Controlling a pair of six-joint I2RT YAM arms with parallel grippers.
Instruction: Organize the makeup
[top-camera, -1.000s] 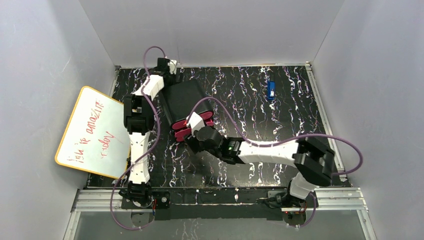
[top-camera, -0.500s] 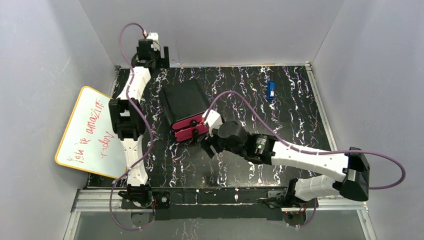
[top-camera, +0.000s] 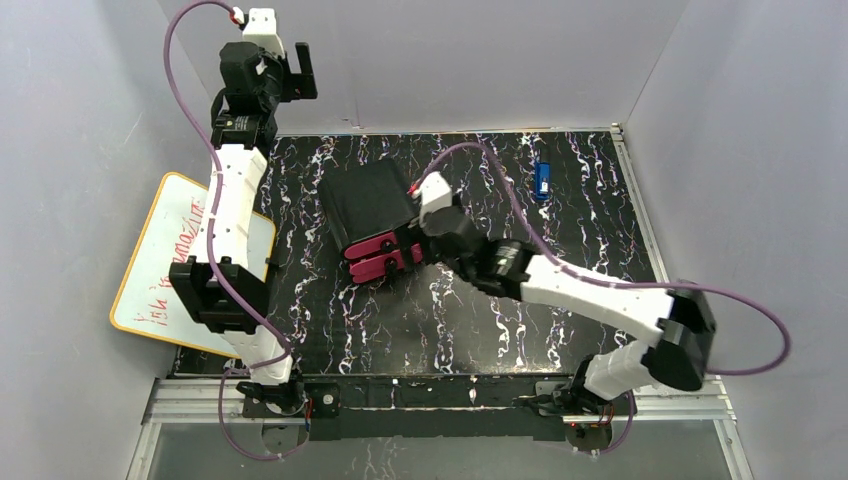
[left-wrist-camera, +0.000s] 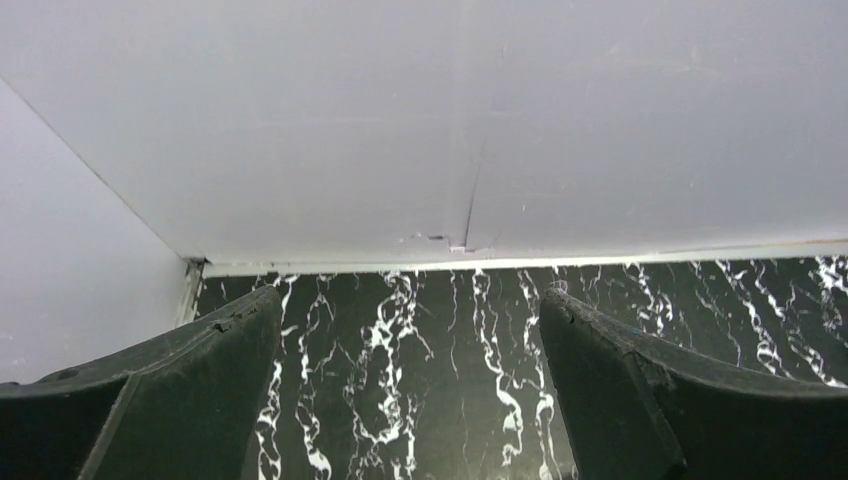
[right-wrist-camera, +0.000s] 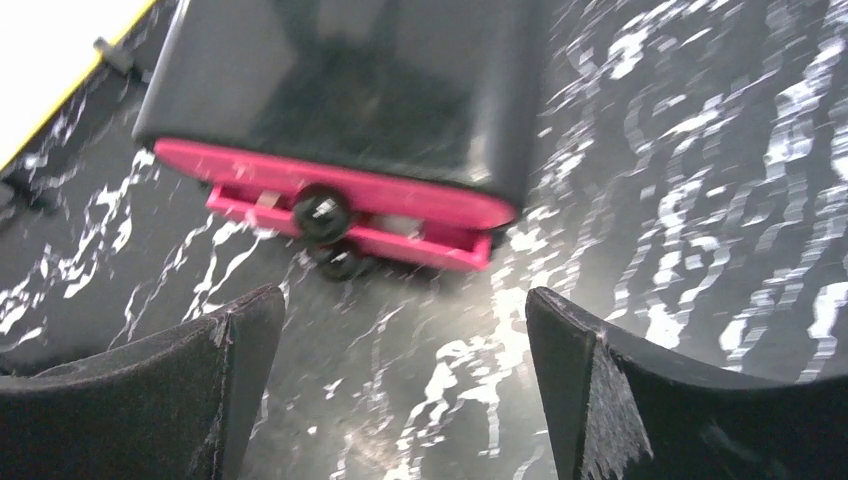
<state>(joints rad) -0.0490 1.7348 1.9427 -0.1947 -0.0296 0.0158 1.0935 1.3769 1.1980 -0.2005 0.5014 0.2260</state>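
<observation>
No makeup shows in any view. The black box (top-camera: 367, 198) lies on the marbled mat with its two pink drawers (top-camera: 381, 257) facing the near side. In the right wrist view those pink drawers (right-wrist-camera: 330, 195) carry black knobs (right-wrist-camera: 320, 211), and the lower front sits slightly offset from the upper. My right gripper (top-camera: 406, 243) hovers just right of the drawer fronts. It is open (right-wrist-camera: 402, 300), with only mat between its fingers. My left gripper (top-camera: 301, 74) is raised high by the back wall, open (left-wrist-camera: 408, 300) and empty.
A small blue rectangular object (top-camera: 542, 180) lies at the back right of the mat. A yellow-rimmed whiteboard (top-camera: 190, 262) with red writing leans at the left edge, under the left arm. Grey walls enclose the back and both sides.
The right gripper came off the pink drawers, opened wide and shifted to their right end. The left arm lifted from behind the box up to the back-left wall.
</observation>
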